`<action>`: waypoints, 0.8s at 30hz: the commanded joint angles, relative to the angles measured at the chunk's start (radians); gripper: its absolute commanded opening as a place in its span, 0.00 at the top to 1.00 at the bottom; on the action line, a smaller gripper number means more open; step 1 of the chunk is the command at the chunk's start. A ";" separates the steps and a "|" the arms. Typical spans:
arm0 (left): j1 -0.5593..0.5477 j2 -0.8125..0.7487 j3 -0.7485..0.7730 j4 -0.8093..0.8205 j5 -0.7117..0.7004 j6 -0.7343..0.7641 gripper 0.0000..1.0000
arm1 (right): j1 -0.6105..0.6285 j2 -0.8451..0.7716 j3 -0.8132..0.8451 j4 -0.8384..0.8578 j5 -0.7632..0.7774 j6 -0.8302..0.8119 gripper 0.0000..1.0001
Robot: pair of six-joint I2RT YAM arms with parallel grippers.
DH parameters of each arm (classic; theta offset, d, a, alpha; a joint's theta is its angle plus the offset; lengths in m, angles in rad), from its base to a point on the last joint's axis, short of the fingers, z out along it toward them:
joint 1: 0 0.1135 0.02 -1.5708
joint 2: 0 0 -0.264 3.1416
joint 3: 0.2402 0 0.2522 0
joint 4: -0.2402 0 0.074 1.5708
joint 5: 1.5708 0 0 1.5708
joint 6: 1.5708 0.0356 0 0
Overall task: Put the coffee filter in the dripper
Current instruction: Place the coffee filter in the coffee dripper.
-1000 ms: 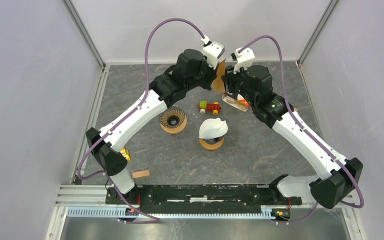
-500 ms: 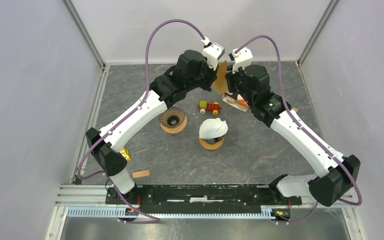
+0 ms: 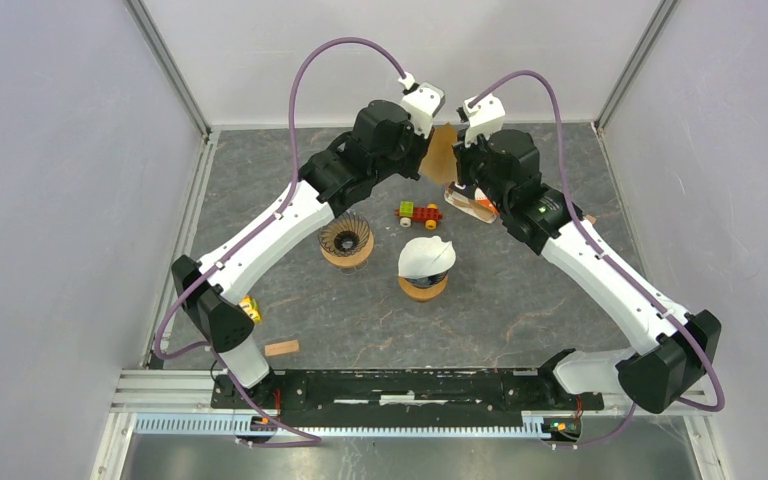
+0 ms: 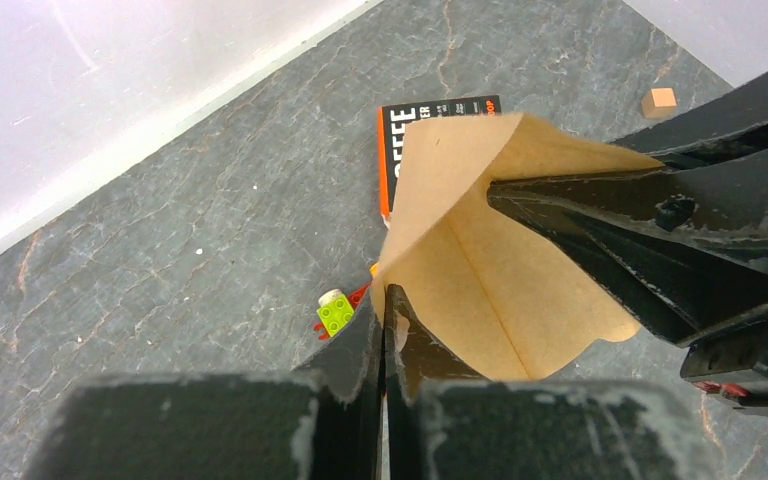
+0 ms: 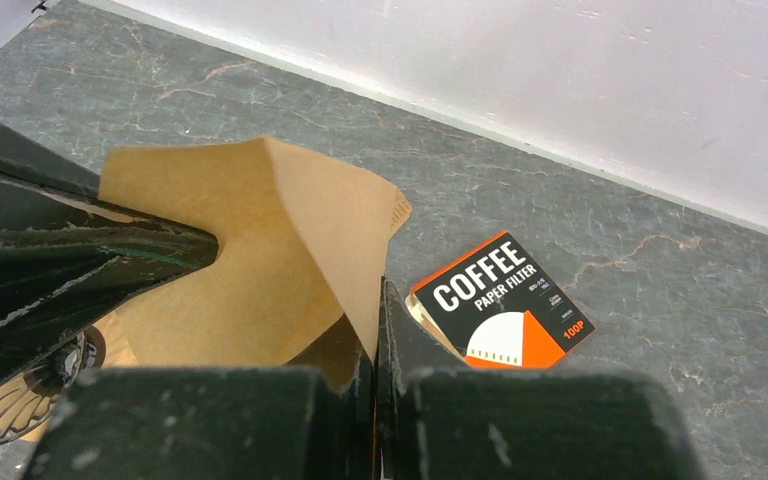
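Observation:
A brown paper coffee filter [image 3: 443,152] hangs in the air at the back of the table, between my two grippers. My left gripper [image 3: 428,148] is shut on one edge of it [image 4: 383,300]. The right gripper [image 3: 458,158] is shut on the opposite edge [image 5: 377,300]. Between them the filter [image 4: 480,270] spreads into a partly open cone [image 5: 260,240]. The empty wire dripper [image 3: 346,238] stands on its wooden ring below and to the left, apart from both grippers. Its rim shows at the lower left of the right wrist view [image 5: 20,400].
A white cone on a wooden ring [image 3: 426,262] stands right of the dripper. A black and orange filter box [image 3: 470,205] lies under the right gripper. A toy brick car [image 3: 418,212], a wooden block [image 3: 281,347], a yellow piece [image 3: 251,308] and a tan cube [image 3: 590,219] lie around.
The right gripper has closed onto the filter's edge. The left gripper kept its hold and drew slightly left, so the filter has spread open a little.

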 commanded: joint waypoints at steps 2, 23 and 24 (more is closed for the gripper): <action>-0.004 -0.051 -0.003 0.037 -0.026 0.013 0.98 | -0.004 -0.038 -0.001 0.042 0.009 -0.013 1.00; -0.004 -0.072 -0.013 0.073 0.090 0.062 0.63 | -0.011 -0.073 -0.068 0.082 -0.142 0.006 1.00; -0.004 -0.074 -0.013 0.073 0.099 0.069 0.60 | -0.012 -0.075 -0.072 0.082 -0.144 0.005 1.00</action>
